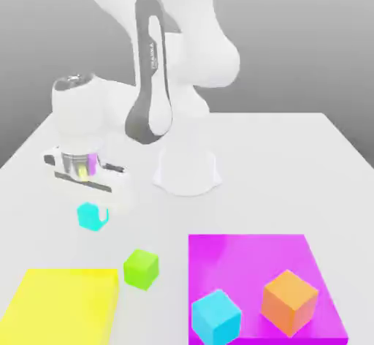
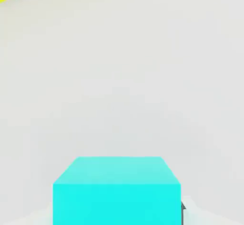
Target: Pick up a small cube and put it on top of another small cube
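1. Since the white table [image 1: 321, 153] takes up most of the scene, that goes first: flat, pale, with everything else sitting on it.
2. The white Panda arm [image 1: 157, 66] comes next, its base [image 1: 186, 172] planted toward the back middle of the table and the arm folded over toward the exterior view's left.
3. A magenta mat [image 1: 252, 252] lies flat at the front on the exterior view's right, and a yellow mat [image 1: 66, 303] lies flat at the front left; a corner of the yellow mat also pokes into the hand view.
4. On the magenta mat there's a larger orange cube [image 1: 290, 301] and a larger cyan cube [image 1: 216, 316], close together but not touching.
5. The gripper [image 1: 93, 208] hangs pointing down over the table's left side, and it's clamped on the small cyan cube [image 1: 90, 215], fingers pressed against its sides. In the hand view the same cube sits right under the camera, with a sliver of dark finger [image 2: 183, 212] at its edge.
6. The small lime-green cube [image 1: 141, 268] sits on bare table between the two mats, near the held cube but clearly apart from it.
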